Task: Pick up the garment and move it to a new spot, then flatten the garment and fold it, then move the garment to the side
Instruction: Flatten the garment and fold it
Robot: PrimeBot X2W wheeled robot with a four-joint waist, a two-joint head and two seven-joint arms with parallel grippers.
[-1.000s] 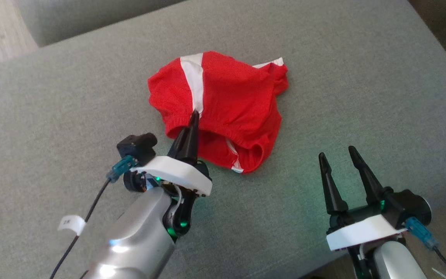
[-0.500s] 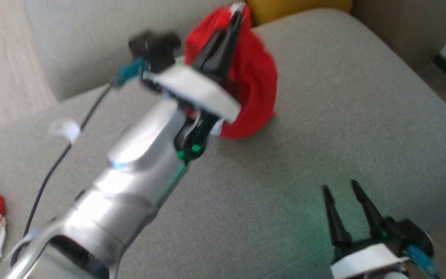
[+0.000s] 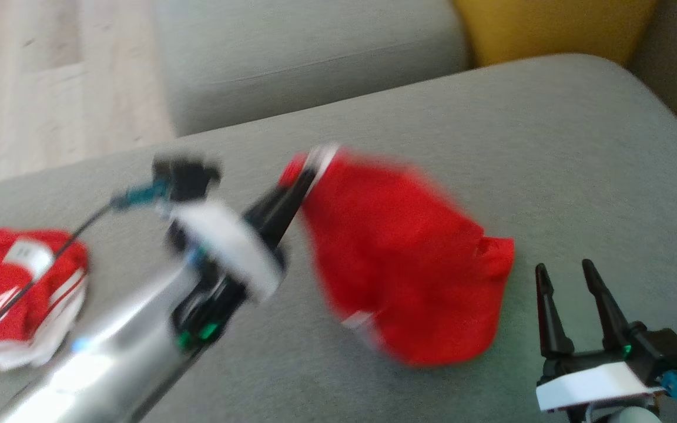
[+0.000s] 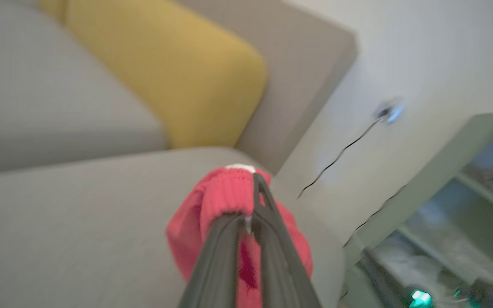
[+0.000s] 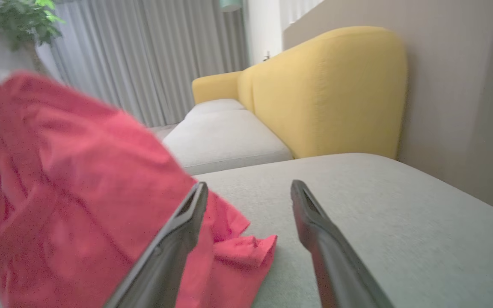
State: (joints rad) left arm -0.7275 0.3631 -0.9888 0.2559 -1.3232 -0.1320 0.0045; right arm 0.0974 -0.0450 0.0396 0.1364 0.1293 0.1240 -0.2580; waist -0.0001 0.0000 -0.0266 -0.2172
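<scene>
On the left end of the grey seat cushion, a heap of red-and-white cloth. Above the cushion's middle, left gripper, fingers pressed together on the white-trimmed edge of the red garment (blurred in the head view, sharper in the left wrist view). Hanging from that pinch, top edge raised, lower part draped onto the cushion's middle. Over the cushion's right front, right gripper, fingers spread wide, holding nothing, just beside the garment's right corner. Beyond the cushion's far right corner, a yellow backrest.
</scene>
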